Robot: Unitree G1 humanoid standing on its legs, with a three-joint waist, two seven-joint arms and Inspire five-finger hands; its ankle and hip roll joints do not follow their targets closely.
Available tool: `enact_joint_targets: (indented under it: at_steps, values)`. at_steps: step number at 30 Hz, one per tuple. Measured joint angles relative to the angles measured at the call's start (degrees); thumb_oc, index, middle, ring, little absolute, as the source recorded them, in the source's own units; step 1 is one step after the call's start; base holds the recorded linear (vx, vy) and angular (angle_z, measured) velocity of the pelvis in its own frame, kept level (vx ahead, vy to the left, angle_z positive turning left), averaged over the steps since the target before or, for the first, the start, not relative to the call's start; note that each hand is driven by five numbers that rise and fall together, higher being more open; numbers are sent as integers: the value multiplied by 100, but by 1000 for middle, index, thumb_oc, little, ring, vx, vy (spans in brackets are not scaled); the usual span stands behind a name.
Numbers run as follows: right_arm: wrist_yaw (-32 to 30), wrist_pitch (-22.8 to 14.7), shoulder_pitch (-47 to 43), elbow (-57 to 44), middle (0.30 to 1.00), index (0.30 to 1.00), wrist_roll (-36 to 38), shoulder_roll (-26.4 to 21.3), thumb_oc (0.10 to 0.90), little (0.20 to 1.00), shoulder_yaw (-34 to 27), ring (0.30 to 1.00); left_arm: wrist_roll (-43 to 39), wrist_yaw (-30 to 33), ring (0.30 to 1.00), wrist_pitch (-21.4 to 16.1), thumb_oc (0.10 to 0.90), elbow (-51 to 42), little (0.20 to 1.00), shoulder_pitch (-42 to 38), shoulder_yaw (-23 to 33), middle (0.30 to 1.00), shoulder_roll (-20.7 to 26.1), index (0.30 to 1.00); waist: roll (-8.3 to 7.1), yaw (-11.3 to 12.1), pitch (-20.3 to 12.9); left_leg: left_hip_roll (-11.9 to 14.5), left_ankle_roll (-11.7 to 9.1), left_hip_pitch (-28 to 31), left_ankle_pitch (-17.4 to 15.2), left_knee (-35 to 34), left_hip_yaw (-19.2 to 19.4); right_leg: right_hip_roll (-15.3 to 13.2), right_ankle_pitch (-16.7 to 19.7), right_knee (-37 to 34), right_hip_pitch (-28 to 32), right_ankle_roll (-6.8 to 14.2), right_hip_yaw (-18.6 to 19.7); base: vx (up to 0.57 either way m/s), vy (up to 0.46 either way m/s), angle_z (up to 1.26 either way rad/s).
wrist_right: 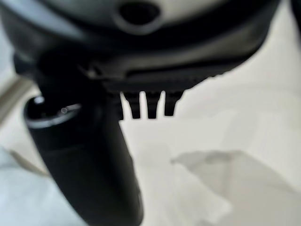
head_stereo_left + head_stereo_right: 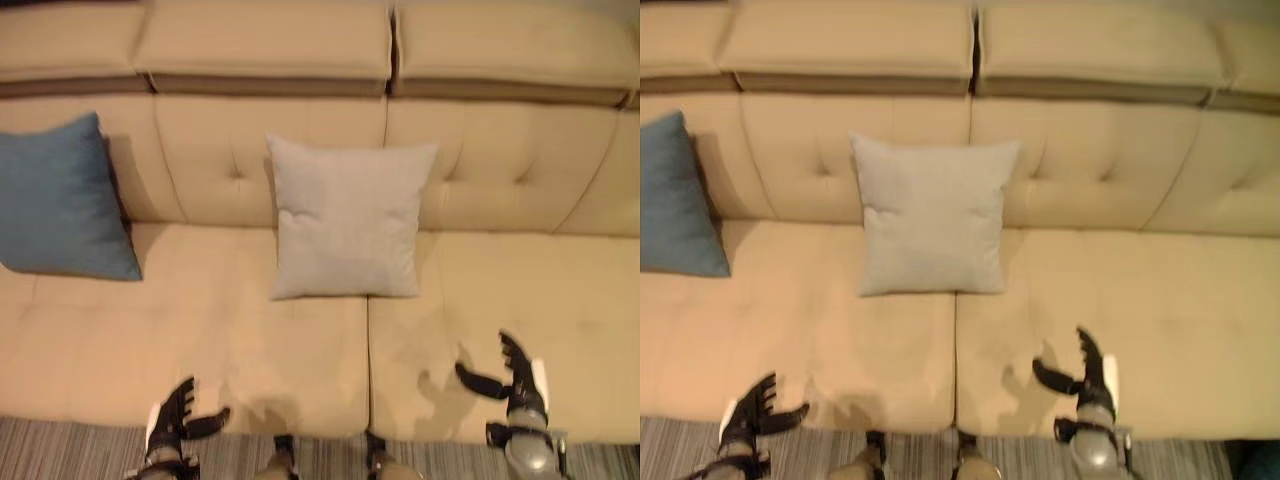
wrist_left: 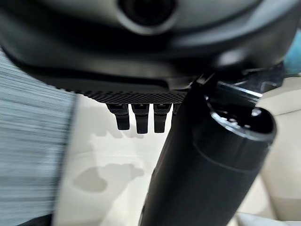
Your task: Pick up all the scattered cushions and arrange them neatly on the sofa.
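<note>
While both hands hang open and empty over the sofa (image 2: 250,340) seat's front edge, left hand (image 2: 178,415) and right hand (image 2: 515,375), two cushions are seen propped upright against the backrest: grey cushion (image 2: 347,218) at centre, blue cushion (image 2: 62,200) at the left end. Both are judged light, soft and compressible; an edge or corner is best pinched, or both sides pressed.
</note>
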Motion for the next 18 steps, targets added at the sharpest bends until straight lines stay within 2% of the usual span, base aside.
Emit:
enact_joint_targets:
  at_steps: [7, 14, 16, 17, 18]
  values:
    - [303, 90, -100, 1500, 900, 900, -40, 25, 800, 900, 881, 900, 448, -83, 900, 73, 800, 1299, 900, -310, -313, 900, -285, 900, -46, 2, -358, 63, 13, 659, -96, -20, 7, 37, -120, -39, 665, -44, -20, 14, -40, 0]
    - [448, 146, -87, 1908, 900, 900, -10, 52, 800, 900, 846, 900, 548, -68, 900, 194, 800, 1643, 900, -417, -312, 900, -295, 900, 15, 5, -424, 203, 58, 921, -134, -23, 13, 188, -175, -39, 937, -139, 15, -17, -50, -2]
    - [449, 140, -91, 1928, 900, 900, 10, 51, 800, 900, 847, 900, 547, -63, 900, 195, 800, 1643, 900, -433, -342, 900, -299, 900, 112, 10, -374, 258, 49, 854, -99, 17, -12, 275, -170, -20, 926, -145, -14, -181, -61, 7]
    - [449, 138, -121, 2000, 900, 900, 54, 54, 800, 900, 853, 900, 548, -49, 900, 211, 800, 1646, 900, -500, -372, 900, -299, 900, 137, -1, -373, 294, -29, 725, -50, 116, -77, 303, -171, 13, 883, -153, -65, -139, -17, 27]
    - [454, 156, -243, 2228, 900, 900, 103, 54, 800, 900, 888, 900, 547, -47, 900, 216, 800, 1682, 900, -636, -413, 900, -307, 900, 90, 19, -333, 312, -45, 587, -44, 278, -177, 291, -159, 6, 812, -231, -101, -149, 5, 25]
